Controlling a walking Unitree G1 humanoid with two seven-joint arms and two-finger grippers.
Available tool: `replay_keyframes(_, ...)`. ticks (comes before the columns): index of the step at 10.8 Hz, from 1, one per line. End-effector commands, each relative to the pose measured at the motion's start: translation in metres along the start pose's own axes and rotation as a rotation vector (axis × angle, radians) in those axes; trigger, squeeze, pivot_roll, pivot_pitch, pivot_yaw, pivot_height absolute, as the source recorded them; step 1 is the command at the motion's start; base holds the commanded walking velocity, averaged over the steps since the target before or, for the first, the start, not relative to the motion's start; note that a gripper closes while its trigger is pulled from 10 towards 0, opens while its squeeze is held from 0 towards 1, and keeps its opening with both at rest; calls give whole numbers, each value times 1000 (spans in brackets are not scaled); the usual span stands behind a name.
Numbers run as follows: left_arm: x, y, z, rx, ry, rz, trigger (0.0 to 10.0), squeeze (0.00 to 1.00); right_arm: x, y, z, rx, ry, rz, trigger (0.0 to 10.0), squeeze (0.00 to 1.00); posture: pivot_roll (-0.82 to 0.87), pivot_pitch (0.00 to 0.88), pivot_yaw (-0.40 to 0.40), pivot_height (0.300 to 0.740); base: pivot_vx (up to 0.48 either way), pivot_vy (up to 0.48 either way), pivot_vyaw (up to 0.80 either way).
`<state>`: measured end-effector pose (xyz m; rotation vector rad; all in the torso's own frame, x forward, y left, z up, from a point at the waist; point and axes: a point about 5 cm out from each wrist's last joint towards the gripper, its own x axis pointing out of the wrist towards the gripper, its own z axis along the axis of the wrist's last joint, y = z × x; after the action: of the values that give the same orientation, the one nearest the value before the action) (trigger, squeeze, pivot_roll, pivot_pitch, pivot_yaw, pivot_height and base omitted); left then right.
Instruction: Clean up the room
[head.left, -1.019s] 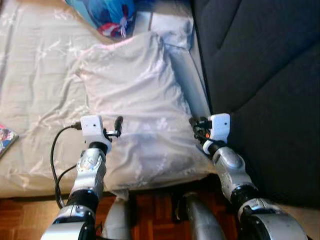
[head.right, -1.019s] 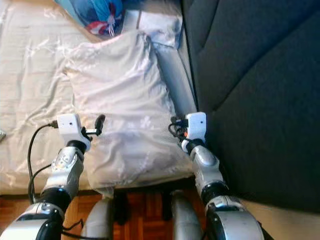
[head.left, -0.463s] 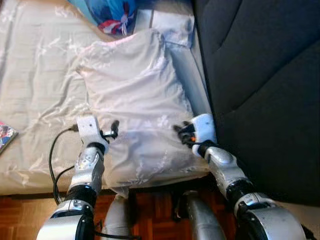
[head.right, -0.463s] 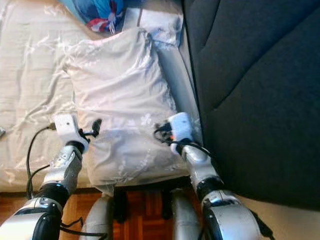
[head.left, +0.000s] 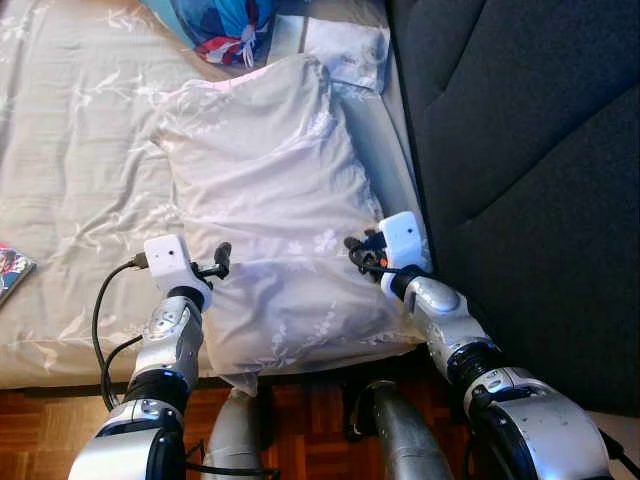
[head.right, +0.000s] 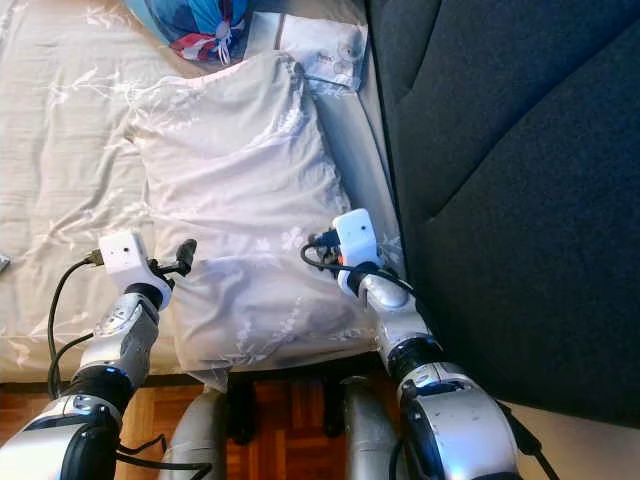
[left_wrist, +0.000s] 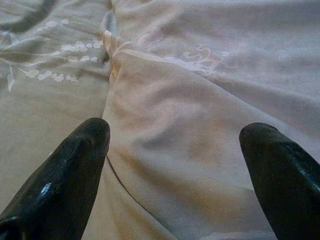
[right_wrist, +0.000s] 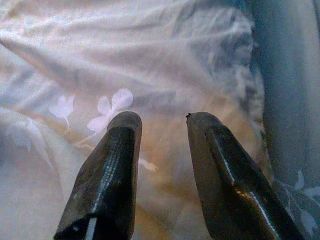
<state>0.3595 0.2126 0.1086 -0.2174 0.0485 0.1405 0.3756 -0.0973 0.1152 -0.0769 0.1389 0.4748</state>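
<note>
The left gripper (left_wrist: 175, 150) stands wide apart, its two rounded black fingers (left_wrist: 65, 175) framing the near left edge of the pillow (head.left: 280, 210), with nothing clamped between them; the left wrist view shows what the head camera cannot, a soft fold of pale cloth rising between the fingers and the seam where the pillowcase meets the sheet (left_wrist: 45, 85). The right gripper (right_wrist: 162, 150) is parted only narrowly, its fingers (right_wrist: 112, 165) held above the pillow's right side; the right wrist view shows faint white flower prints and crinkled, thin fabric there, and no cloth pinched between the tips. In the head views both silver arms reach forward to the pillow's near half, the left gripper (head.left: 222, 258) at its left edge and the right gripper (head.left: 358, 250) at its right edge, each wrist carrying a white box-shaped camera. The pillow is large, roughly rectangular, plump and wrinkled, in off-white cloth with a pale floral pattern, lying on a bed (head.left: 70, 150) covered in a matching beige sheet. Beyond the pillow's far corner lies a blue and red bundle (head.left: 215, 25) beside a smaller white cushion (head.left: 345, 50). To the pillow's right rises a dark padded surface (head.left: 530, 150).
</note>
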Motion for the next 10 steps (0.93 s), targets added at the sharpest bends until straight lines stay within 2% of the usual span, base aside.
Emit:
replay_keyframes(1, -6, 10, -15, -20, 63, 30, 10000, 0, -1, 3, -10, 12, 46, 4, 10000, 0, 85, 548, -65, 665, 0, 0, 0)
replay_keyframes(2, -6, 14, -15, -16, 74, 43, 10000, 0, 1, 2, -7, 28, 59, -3, 10000, 1000, 85, 555, -66, 665, 0, 0, 0)
replay_keyframes(4, -6, 16, -16, -34, 77, 50, 10000, 0, 2, 0, -4, 53, 74, -19, 10000, 1000, 88, 563, -59, 665, 0, 0, 0)
replay_keyframes(6, -6, 17, -16, -41, 82, 48, 10000, 0, 3, 1, -9, 35, 120, -33, 10000, 1000, 91, 561, -41, 665, 0, 0, 0)
replay_keyframes(7, -6, 21, -13, -43, 79, 39, 10000, 0, 5, 8, -9, 55, 140, -4, 10000, 0, 103, 563, -31, 665, 0, 0, 0)
replay_keyframes(10, -9, 27, -15, -36, 97, 17, 10000, 0, 7, 6, -8, -29, 179, -40, 10000, 0, 101, 561, -10, 665, 0, 0, 0)
